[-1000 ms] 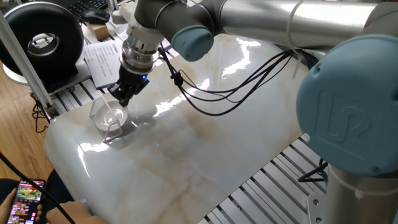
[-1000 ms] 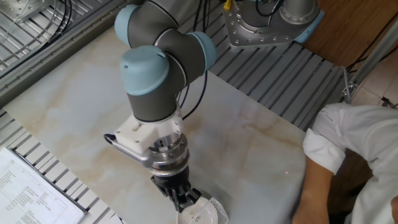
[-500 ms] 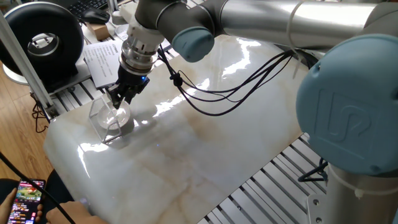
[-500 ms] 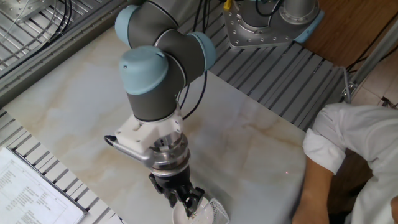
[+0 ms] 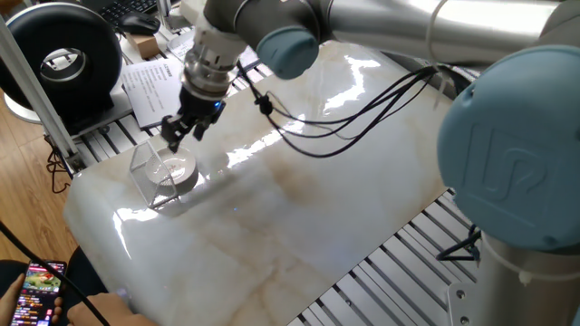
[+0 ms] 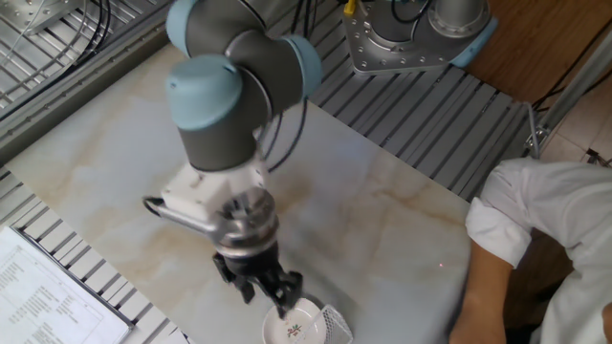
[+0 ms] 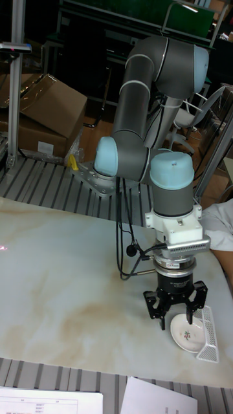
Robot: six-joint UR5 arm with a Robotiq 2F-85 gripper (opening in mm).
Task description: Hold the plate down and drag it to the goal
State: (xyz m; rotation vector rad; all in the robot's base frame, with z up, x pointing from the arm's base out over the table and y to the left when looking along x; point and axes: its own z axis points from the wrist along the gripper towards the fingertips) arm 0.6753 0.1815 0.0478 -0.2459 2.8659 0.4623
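Observation:
The small white plate [image 5: 173, 172] lies on the marble table, tucked into the corner of the white mesh goal [image 5: 143, 168]. From the other side the plate [image 6: 295, 329] touches the goal's panel [image 6: 331, 323]. My gripper [image 5: 182, 135] hangs a little above and behind the plate, fingers spread and holding nothing. In the tall fixed view the gripper [image 7: 176, 319] is open just over the plate [image 7: 186, 338], with the goal [image 7: 209, 336] standing at the plate's right.
Papers [image 5: 149, 83] and a black round device [image 5: 63, 56] lie past the table's far left edge. A hand with a phone [image 5: 36, 288] is at the near corner. A white-sleeved arm [image 6: 535, 239] rests at the table's side. Black cables [image 5: 344, 122] trail over the marble.
The gripper has lifted off the plate, moved slightly back from it, and its fingers have spread. The plate stays against the goal.

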